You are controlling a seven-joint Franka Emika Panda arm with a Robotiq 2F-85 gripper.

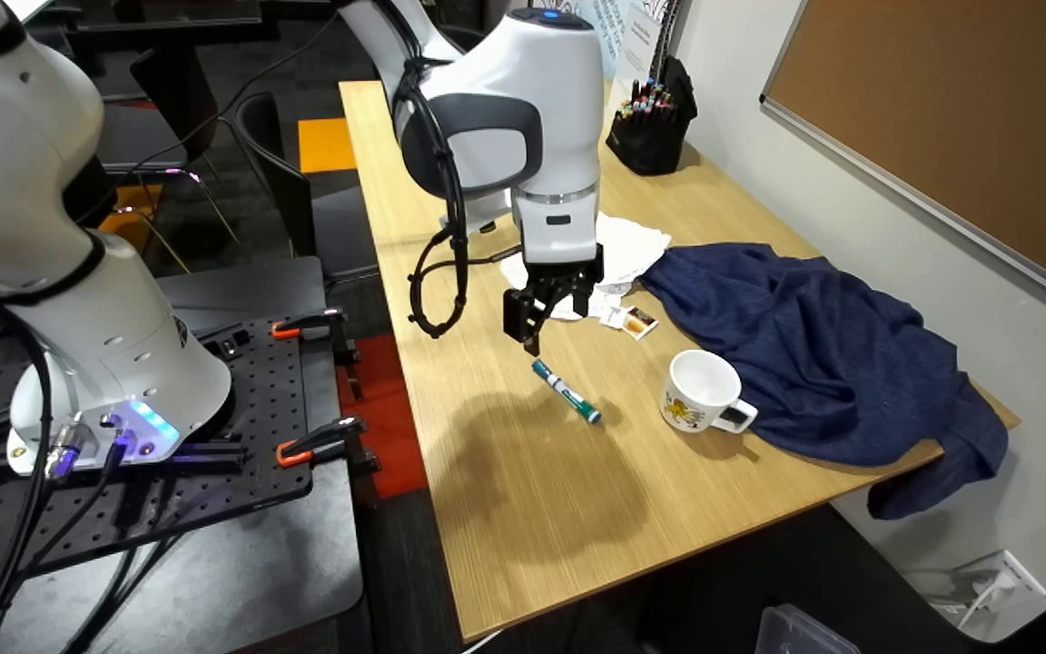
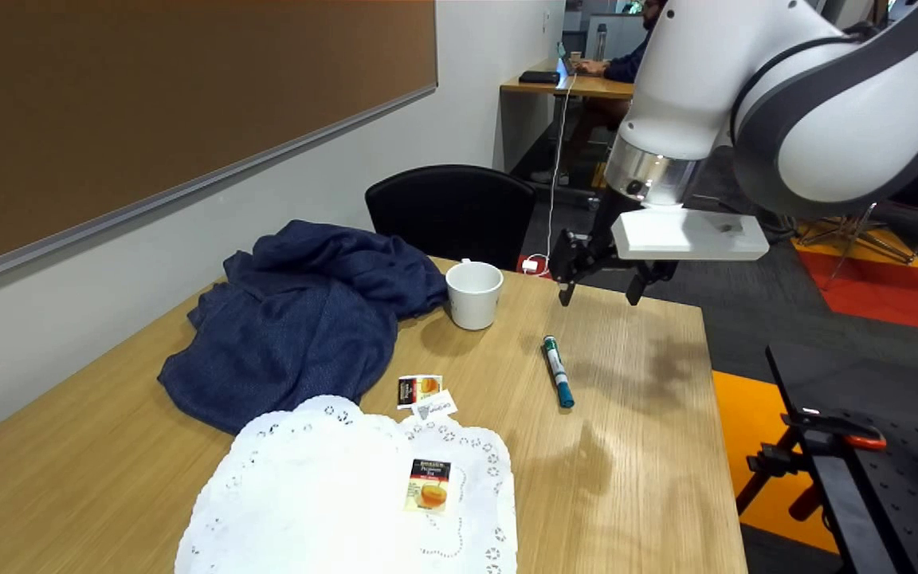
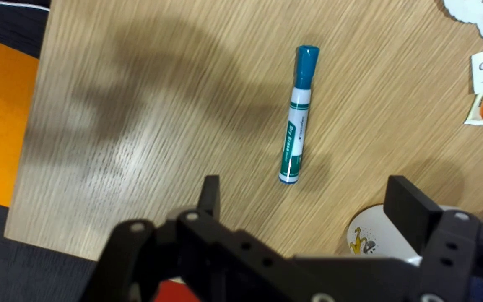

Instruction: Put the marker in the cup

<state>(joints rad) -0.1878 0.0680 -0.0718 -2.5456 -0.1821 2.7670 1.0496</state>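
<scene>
The marker, white and green with a blue-green cap, lies flat on the wooden table in both exterior views (image 1: 567,392) (image 2: 558,372). In the wrist view the marker (image 3: 296,121) lies lengthwise, its near end level with the space between the fingertips. The cup, a white mug with a printed figure and a side handle, stands upright in both exterior views (image 1: 701,386) (image 2: 473,299). In the wrist view the cup (image 3: 377,233) is partly hidden behind the right finger. My gripper (image 1: 557,325) (image 2: 599,298) (image 3: 303,180) is open and empty, above the table and apart from the marker.
A crumpled navy cloth (image 1: 814,354) (image 2: 300,319) lies beside the cup along the wall side. A white lace paper (image 2: 292,494) and tea packets (image 2: 429,484) (image 1: 639,322) lie nearby. A black case of pens (image 1: 650,127) stands farther along. The table (image 1: 541,581) ends close by.
</scene>
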